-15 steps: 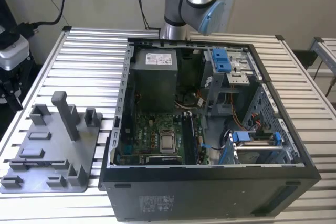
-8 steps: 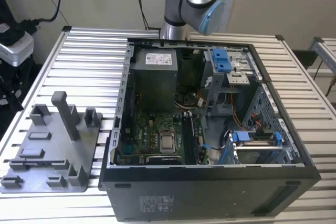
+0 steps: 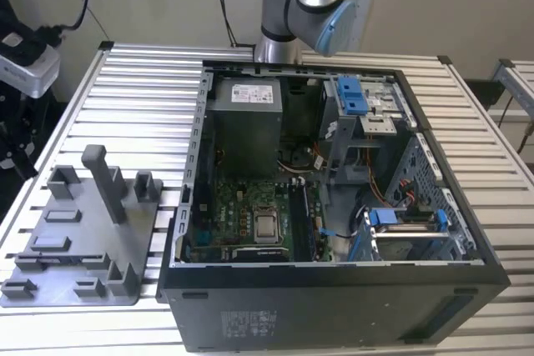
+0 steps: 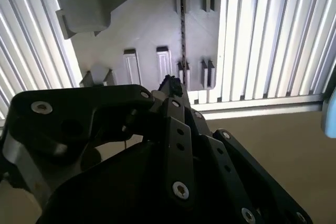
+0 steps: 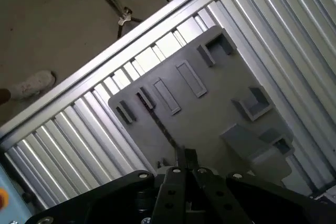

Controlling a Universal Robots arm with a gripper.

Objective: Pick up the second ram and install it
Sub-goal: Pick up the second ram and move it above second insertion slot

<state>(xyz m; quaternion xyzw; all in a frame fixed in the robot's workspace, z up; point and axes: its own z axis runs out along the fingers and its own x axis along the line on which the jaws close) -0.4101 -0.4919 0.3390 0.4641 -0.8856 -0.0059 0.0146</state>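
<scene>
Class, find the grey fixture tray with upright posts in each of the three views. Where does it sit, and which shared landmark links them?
Exterior view: the fixture tray lies on the slatted table, at the exterior view's left of the computer case.
Second wrist view: the tray lies below the gripper, the second ram on edge in its slots.
First wrist view: the tray lies below the gripper.
Shared landmark: the tray's tall post.

We see our silver tubular arm with blue-capped joints [image 3: 302, 2] rising upright; its black metal gripper [image 5: 185, 155] points downward, fingers drawn together.
</scene>
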